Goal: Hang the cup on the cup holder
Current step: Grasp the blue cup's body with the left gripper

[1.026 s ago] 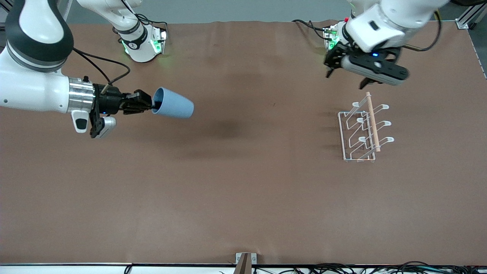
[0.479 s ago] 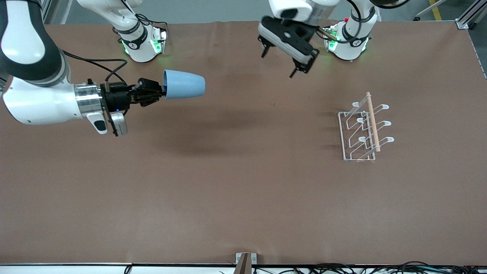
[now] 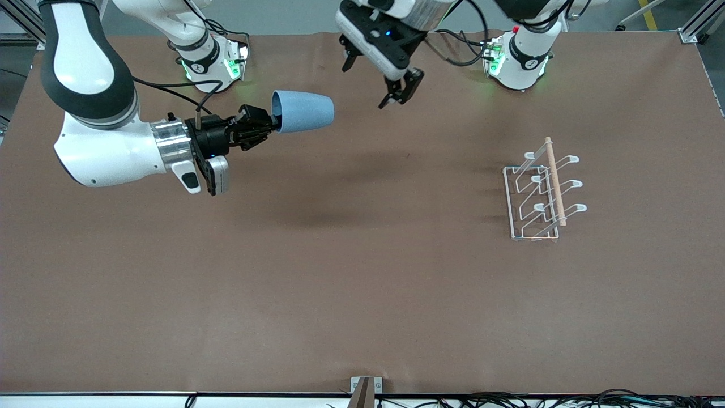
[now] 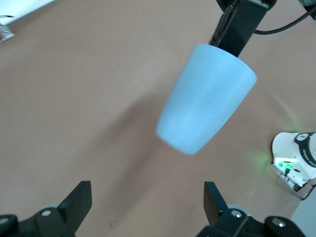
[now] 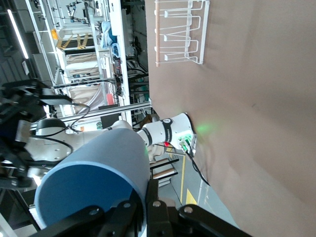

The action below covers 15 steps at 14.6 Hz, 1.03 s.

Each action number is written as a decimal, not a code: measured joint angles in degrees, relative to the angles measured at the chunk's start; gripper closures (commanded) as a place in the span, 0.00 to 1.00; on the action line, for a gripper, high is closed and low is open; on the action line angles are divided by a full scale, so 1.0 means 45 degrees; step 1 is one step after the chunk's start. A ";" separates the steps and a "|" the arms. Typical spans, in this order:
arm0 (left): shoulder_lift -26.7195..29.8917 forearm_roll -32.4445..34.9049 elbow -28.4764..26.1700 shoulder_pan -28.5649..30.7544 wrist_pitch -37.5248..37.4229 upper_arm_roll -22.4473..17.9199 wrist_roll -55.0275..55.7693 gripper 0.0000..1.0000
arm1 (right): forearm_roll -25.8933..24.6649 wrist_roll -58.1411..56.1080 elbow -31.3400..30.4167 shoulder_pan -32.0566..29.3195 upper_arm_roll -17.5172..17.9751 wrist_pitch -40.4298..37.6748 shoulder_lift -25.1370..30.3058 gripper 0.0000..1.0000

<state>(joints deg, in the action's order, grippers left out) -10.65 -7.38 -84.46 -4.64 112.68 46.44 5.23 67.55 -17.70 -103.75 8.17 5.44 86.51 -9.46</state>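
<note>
Front view: the right hand (image 3: 271, 122) is clamped on the rim of the light-blue cup (image 3: 303, 111), holding it sideways up over the desk (image 3: 362, 294). The left hand (image 3: 374, 79) hangs over the desk near the cup, fingers spread and holding nothing. The cup holder (image 3: 541, 190) sits toward the left arm's end.

Left wrist view: the cup (image 4: 205, 98) floats ahead of the parted fingers (image 4: 76, 202).

Right wrist view: the cup (image 5: 96, 185) is pinched at the rim, with the cup holder (image 5: 180, 32) well apart.

Light-blue cup (image 3: 303, 111) held sideways above table; white wire cup holder (image 3: 541, 195) stands empty.
</note>
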 measured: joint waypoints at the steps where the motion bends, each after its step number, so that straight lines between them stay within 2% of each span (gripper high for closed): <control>1: -0.0309 0.0000 0.0007 -0.0184 0.0200 0.0005 -0.0032 0.00 | 0.0124 0.0000 0.0005 0.0005 -0.0002 0.0008 -0.0007 0.99; 7: -0.0914 0.0095 0.0126 -0.1117 0.0847 0.0056 -0.0183 0.00 | 0.0236 0.0000 0.0136 0.0042 -0.0007 0.0078 -0.0124 0.99; 15: -0.1425 0.2631 0.0137 -0.1656 0.2420 0.0061 -0.0769 0.00 | 0.0266 0.0000 0.0200 0.0208 -0.0003 0.0267 -0.0272 0.99</control>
<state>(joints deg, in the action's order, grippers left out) -17.07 4.46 -83.84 -12.10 123.57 46.72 1.77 68.74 -17.70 -102.85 9.11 5.42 87.71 -10.68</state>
